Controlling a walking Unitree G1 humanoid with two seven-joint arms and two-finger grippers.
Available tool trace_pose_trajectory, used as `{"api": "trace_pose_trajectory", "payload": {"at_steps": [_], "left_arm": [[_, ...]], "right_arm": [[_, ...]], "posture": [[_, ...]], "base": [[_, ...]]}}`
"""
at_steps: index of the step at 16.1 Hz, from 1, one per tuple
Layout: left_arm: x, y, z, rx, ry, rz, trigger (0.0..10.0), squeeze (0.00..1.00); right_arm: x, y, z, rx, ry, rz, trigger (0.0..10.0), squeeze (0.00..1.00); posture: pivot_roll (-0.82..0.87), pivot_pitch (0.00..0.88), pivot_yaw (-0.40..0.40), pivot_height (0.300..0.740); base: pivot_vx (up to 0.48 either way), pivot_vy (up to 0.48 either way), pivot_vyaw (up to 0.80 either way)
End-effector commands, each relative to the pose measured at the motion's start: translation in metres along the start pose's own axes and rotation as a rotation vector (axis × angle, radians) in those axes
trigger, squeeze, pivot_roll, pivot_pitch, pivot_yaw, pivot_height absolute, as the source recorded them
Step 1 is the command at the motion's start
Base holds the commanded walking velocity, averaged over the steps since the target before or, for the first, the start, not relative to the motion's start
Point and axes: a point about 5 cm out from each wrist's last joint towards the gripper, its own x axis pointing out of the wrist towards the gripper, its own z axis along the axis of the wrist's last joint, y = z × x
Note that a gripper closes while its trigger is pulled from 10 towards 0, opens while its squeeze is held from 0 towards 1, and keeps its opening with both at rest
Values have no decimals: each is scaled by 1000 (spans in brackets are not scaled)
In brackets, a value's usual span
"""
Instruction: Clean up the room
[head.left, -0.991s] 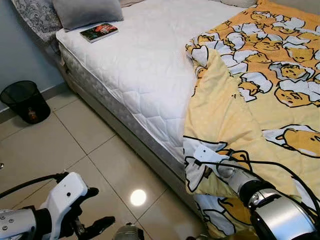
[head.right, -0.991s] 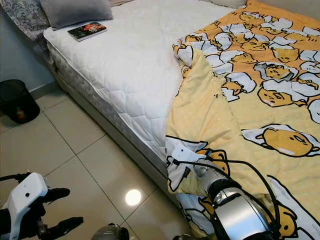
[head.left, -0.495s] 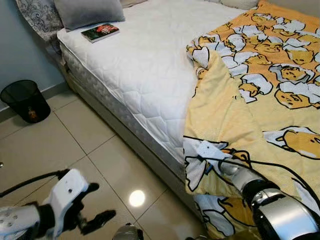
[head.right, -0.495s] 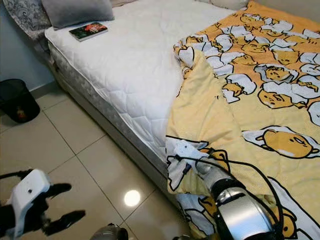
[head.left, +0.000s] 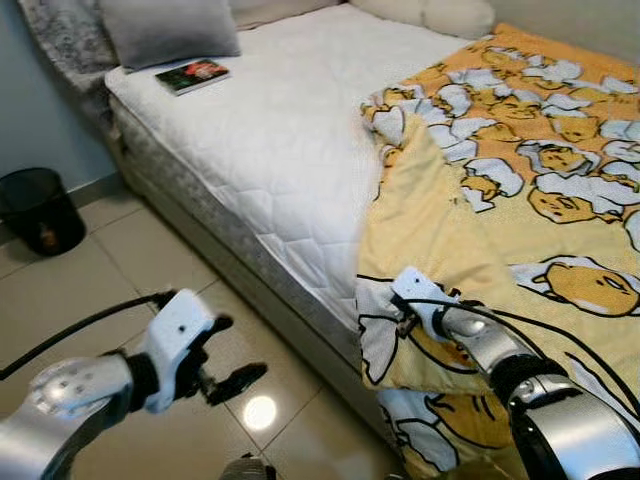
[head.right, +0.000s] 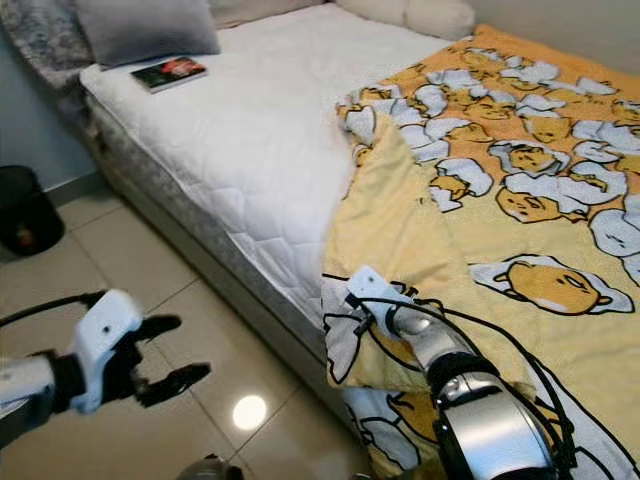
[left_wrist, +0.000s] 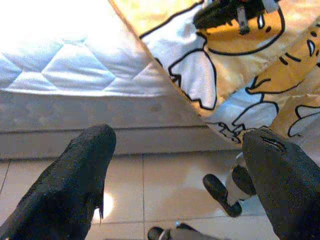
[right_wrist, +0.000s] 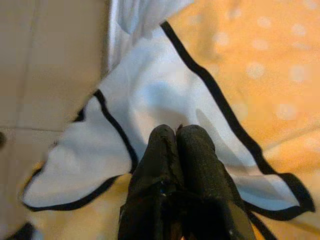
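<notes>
A yellow cartoon-print blanket (head.left: 520, 210) covers the right half of the bed, and its edge hangs over the mattress side toward the floor. My right gripper (head.left: 405, 300) is at that hanging edge, by a white, black-outlined patch. In the right wrist view its fingers (right_wrist: 165, 150) are pressed together just above the white cloth (right_wrist: 150, 95). My left gripper (head.left: 245, 348) is open above the tiled floor, left of the bed side. In the left wrist view its fingertips (left_wrist: 87, 165) stand wide apart, facing the mattress side and the hanging blanket (left_wrist: 200, 85).
The bare white mattress (head.left: 290, 130) takes up the left half of the bed. A book (head.left: 193, 75) and a grey pillow (head.left: 165, 30) lie near its head. A black waste bin (head.left: 38, 208) stands on the floor by the wall. Glossy tiles (head.left: 120, 270) run alongside the bed.
My left arm has swung toward the bed side, fingers still apart. The head camera has shifted slightly. The right gripper has lifted slightly off the blanket edge.
</notes>
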Motion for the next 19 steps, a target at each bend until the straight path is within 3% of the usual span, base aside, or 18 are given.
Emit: {"api": "trace_pose_trajectory", "payload": {"at_steps": [1,3,4,5,6,7,8,9,12,13,14,15,18,19], "left_arm": [[4,2,1,9,-6,8,10000,0],[9,5,2,17,-11,13,10000,0],[13,10,2,24,-9,38,10000,0],[17,15,1,26,-4,75,10000,0],[19,19,1,16,-4,103,10000,0],[27,28,1,-3,-15,162,10000,0],[37,36,2,-49,-44,208,10000,655],[45,41,5,-84,-73,224,10000,1000],[56,42,11,-80,-116,220,10000,1000],[60,42,13,-69,-133,228,10000,1000],[64,40,13,-65,-144,232,10000,1000],[67,38,13,-61,-148,216,10000,1000],[72,29,11,-34,-139,127,10000,1000],[73,22,10,-14,-134,44,10000,1000]], "right_arm": [[-2,-1,4,59,-45,39,0,0],[-4,-2,5,34,-58,64,0,0],[-6,-6,5,36,-61,34,4549,0],[-8,-11,5,74,-71,1,10000,0],[-9,-14,6,101,-81,-21,10000,0],[-11,-17,7,151,-106,-54,10000,824],[-16,-19,5,204,-126,-97,10000,1000],[-20,-18,0,240,-136,-121,10000,1000],[-34,-16,-11,299,-145,-149,10000,1000],[-46,-14,-19,337,-144,-145,10000,1000],[-64,-7,-35,368,-89,-95,10000,1000],[-71,-4,-48,395,-33,-88,10000,1000],[-84,3,-83,615,90,-124,10000,1000],[-89,6,-92,722,119,-150,10000,1000]], "posture": [[156,0,-33,740],[145,0,-31,740],[138,0,-31,740],[128,0,-30,740],[124,0,-29,740],[105,0,-20,740],[74,0,0,740],[50,0,14,740],[17,0,31,740],[1,0,38,740],[-14,0,45,740],[-19,0,46,740],[-36,0,50,740],[-37,0,49,740]], "base": [[0,0,0],[0,0,0],[0,0,0],[0,0,0],[0,0,0],[0,0,0],[0,0,0],[0,0,0],[0,0,0],[0,0,0],[0,0,0],[0,0,0],[0,0,0],[0,0,0]]}}
